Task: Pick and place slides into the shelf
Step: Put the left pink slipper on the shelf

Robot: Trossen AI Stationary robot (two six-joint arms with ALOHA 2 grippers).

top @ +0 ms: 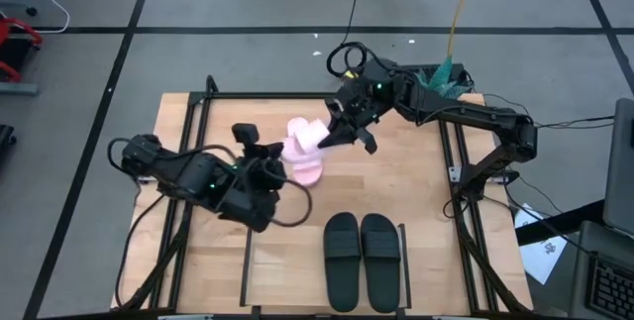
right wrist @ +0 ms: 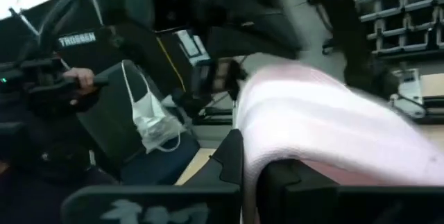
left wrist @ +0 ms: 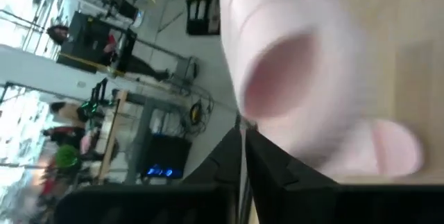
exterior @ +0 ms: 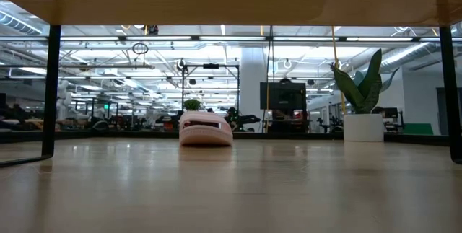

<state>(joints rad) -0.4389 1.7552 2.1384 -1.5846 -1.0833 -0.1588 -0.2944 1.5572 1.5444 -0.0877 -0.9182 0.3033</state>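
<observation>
So the right claw is sitting just above the middle of the overhead frame, clamped tight on the edge of one pink slide and holding it tilted, overlapping its twin. The left claw is reaching in from the left, right at the end of the same raised slide, while the other pink slide is lying flat on the table. Its fingers are looking nearly together, but I honestly can't tell whether they're gripping the raised slide or just touching it.

Largest thing first: the table is filling most of the overhead frame, with black rails running down both sides. Next, the two dark arms are meeting in the middle. Then the black slides are lying side by side at the lower centre, well apart from both claws.
</observation>
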